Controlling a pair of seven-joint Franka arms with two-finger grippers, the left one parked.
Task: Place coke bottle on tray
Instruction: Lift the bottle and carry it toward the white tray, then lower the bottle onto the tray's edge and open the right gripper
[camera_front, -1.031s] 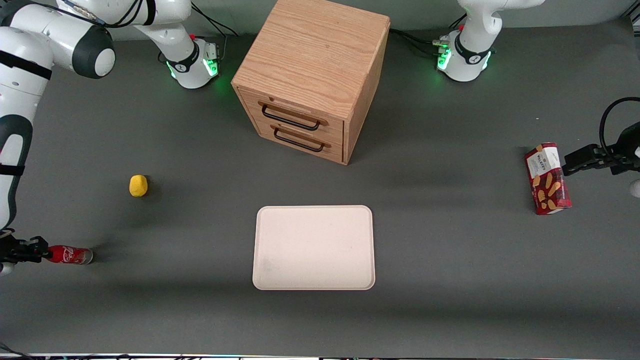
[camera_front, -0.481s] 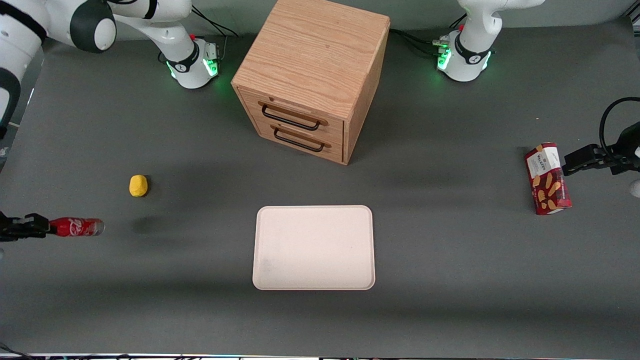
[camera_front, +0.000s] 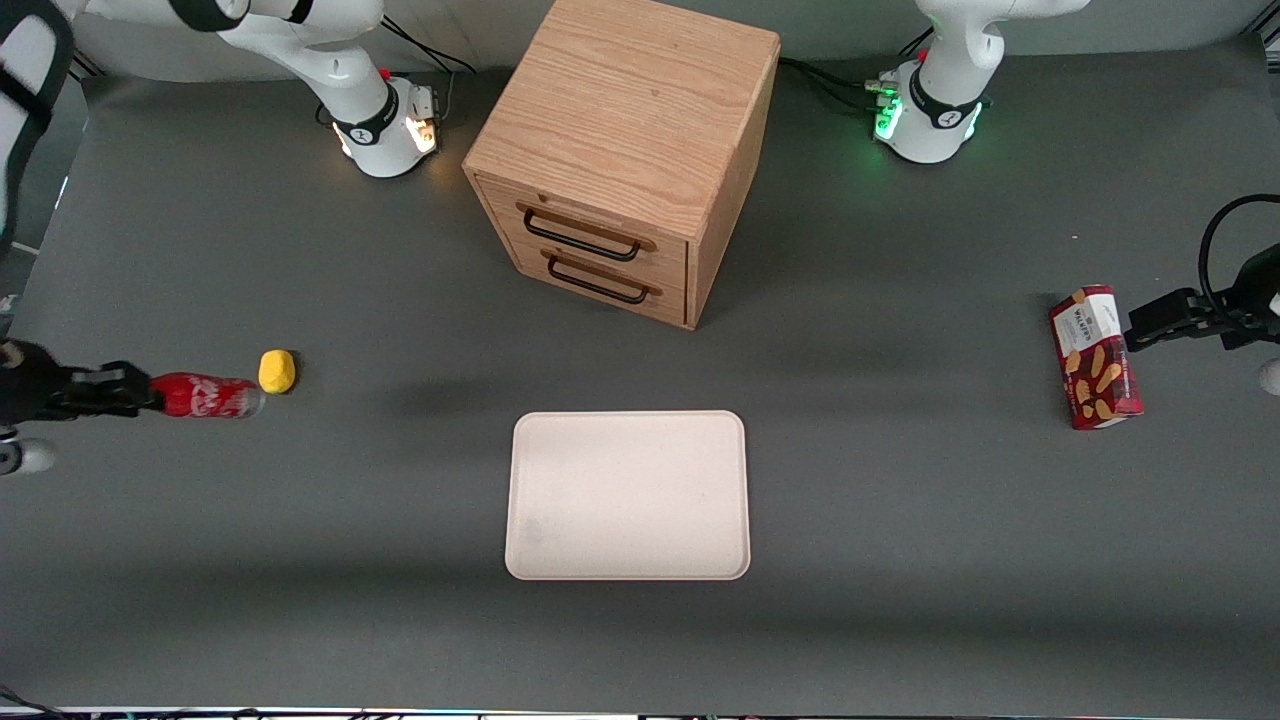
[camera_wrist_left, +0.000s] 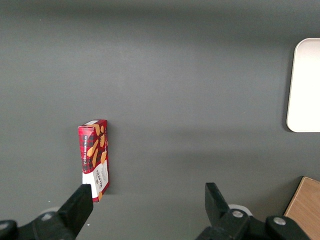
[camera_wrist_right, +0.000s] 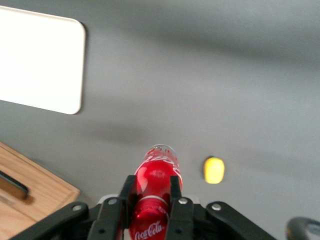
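Observation:
My right gripper (camera_front: 135, 392) is shut on the coke bottle (camera_front: 207, 396), a slim red bottle with white script, and holds it upright above the table at the working arm's end. In the right wrist view the black fingers (camera_wrist_right: 176, 192) clamp the bottle (camera_wrist_right: 156, 177) on both sides. The tray (camera_front: 628, 495), pale cream with rounded corners, lies flat in the middle of the table, nearer the front camera than the cabinet; it shows in the right wrist view (camera_wrist_right: 40, 60) too. Nothing is on it.
A small yellow object (camera_front: 277, 370) lies on the table just beside the bottle's free end. A wooden two-drawer cabinet (camera_front: 625, 150) stands farther back at mid-table. A red biscuit box (camera_front: 1095, 357) lies toward the parked arm's end.
My right gripper has lifted the bottle off the table and carried it farther from the front camera and toward the tray. The bottle's end is now beside the yellow object.

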